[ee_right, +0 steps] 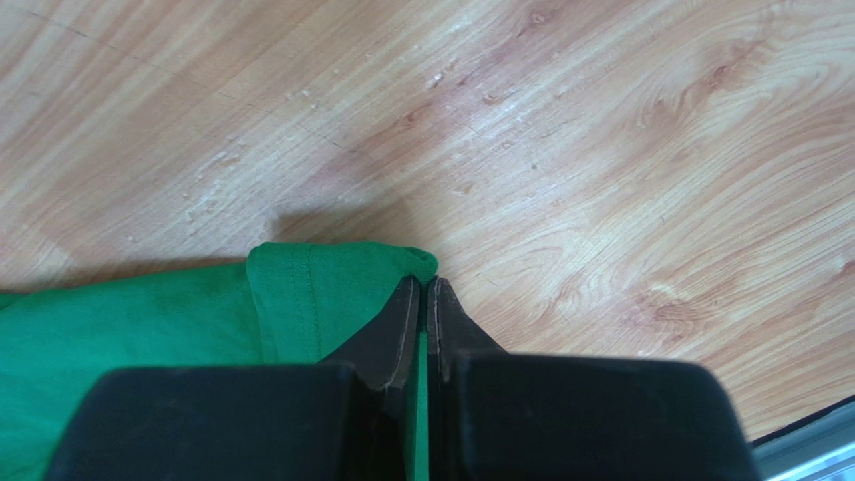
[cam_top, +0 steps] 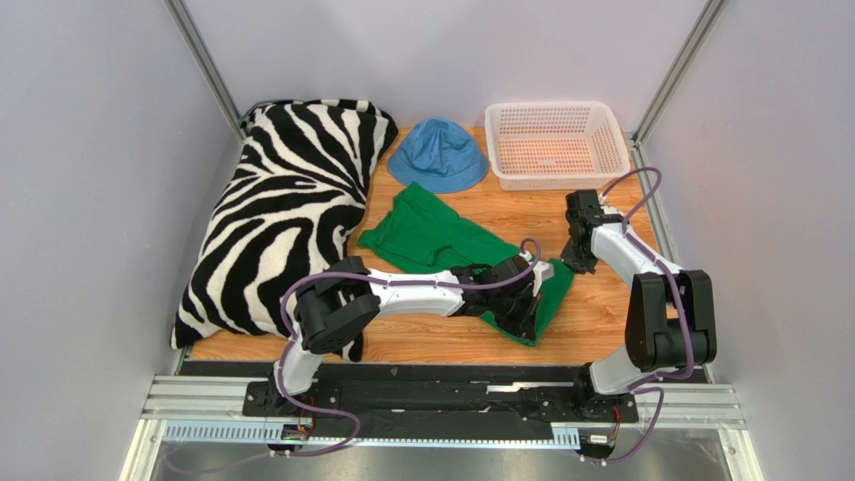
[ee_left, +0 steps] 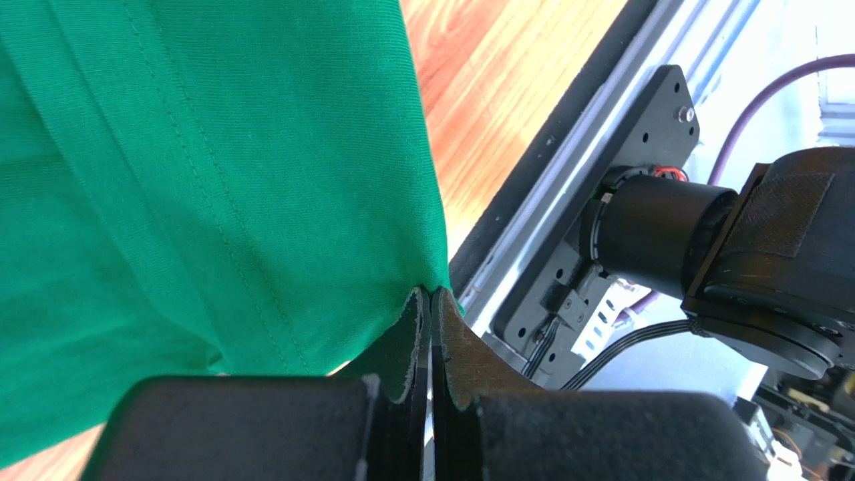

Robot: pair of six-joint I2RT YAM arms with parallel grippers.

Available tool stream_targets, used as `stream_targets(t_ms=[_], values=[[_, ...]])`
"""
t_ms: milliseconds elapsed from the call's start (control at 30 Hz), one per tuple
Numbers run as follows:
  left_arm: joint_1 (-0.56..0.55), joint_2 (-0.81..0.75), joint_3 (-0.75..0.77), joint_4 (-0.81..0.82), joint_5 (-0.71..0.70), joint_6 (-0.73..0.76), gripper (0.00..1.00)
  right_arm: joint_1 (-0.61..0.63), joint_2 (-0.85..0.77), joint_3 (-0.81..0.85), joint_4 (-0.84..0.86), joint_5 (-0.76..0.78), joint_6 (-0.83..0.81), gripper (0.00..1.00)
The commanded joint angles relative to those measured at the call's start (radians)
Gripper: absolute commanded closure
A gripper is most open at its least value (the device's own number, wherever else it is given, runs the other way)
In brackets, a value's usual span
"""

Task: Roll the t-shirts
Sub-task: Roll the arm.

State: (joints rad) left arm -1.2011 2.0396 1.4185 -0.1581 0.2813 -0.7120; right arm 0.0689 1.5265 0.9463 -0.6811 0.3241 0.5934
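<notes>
T-shirt (cam_top: 432,235) is what you have on the wooden table (cam_top: 602,321), a little right of centre, between the striped pillow (cam_top: 281,220) and your right arm. Its long axis runs on a diagonal. The far end points up toward the blue hat (cam_top: 439,153) and the near end points toward the table's front edge on the right. A short sleeve sticks out on the pillow side.

It is plain bright green, soft and rumpled rather than spread flat, with folds across the middle. Part of the near end is hidden under your left arm, which reaches across it. A stitched hem line shows in both wrist views.

Your left gripper (ee_left: 432,301) is closed, its fingers pressed together on the shirt's edge, and the cloth hangs taut from the pinch with the table rail beyond it. Your right gripper (ee_right: 428,291) is also closed, with green cloth showing between the fingers. It pinches a doubled-over hemmed corner just above the bare wood.

The white basket (cam_top: 550,106) sits at the far right of the table, well apart from the shirt.
</notes>
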Motion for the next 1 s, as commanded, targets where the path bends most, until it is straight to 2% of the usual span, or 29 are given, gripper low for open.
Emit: stream_targets(t_ms=[0, 533, 967], values=[[-0.020, 0.024, 0.022, 0.058, 0.056, -0.040, 1.00, -0.014, -0.009, -0.007, 0.037, 0.032, -0.015, 0.98], [0.023, 0.002, -0.108, 0.259, 0.110, -0.112, 1.00, 0.022, 0.054, 0.075, -0.001, 0.024, 0.017, 0.94], [0.063, -0.033, -0.181, 0.308, 0.117, -0.126, 1.00, 0.063, 0.092, 0.143, -0.054, 0.062, 0.048, 0.94]])
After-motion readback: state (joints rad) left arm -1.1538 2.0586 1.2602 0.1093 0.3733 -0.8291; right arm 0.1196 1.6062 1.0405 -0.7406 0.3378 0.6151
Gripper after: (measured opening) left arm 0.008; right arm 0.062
